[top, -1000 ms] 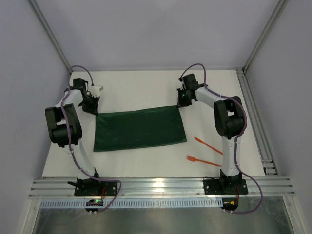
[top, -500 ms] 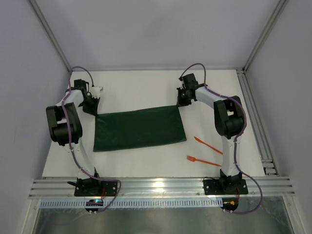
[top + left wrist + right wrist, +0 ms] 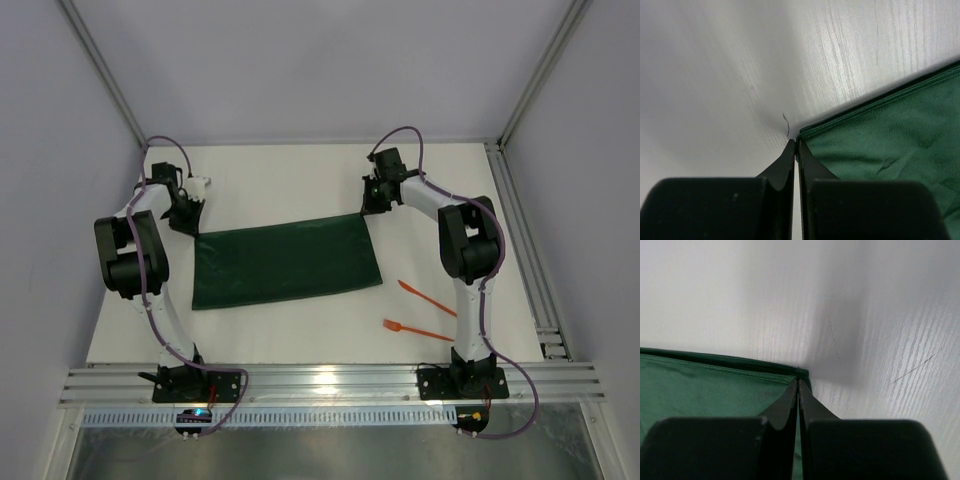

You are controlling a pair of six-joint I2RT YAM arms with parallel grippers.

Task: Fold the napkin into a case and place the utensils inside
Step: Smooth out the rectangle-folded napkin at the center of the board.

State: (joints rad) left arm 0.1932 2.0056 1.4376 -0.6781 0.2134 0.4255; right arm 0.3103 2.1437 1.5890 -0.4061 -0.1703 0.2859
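the napkin (image 3: 287,265) lies flat in the middle of the table (image 3: 280,180), folded into a wide dark green oblong. its long sides run left to right, and the right end sits a little farther back than the left. the wrist views show doubled hems stacked along its far edge.

the left gripper (image 3: 194,230) is down at the napkin's far-left corner. in the left wrist view its two black fingers (image 3: 780,170) are pressed together with no gap, their tips right at the point of the corner, the cloth spreading away to the right and bare table to the left. a short dark scratch marks the table beside the corner. whether any cloth is caught between the tips cannot be told.

the right gripper (image 3: 365,212) is down at the far-right corner. its fingers (image 3: 782,407) are likewise pressed tight together, the tips lying over the corner's hem, green cloth to the left and bare table to the right. here too it cannot be told whether cloth is pinched.

two thin orange pieces lie on bare table right of the napkin, toward the near-right corner beside the right arm: the far utensil (image 3: 427,297) and the near utensil (image 3: 415,329). they are apart from each other and from the cloth.
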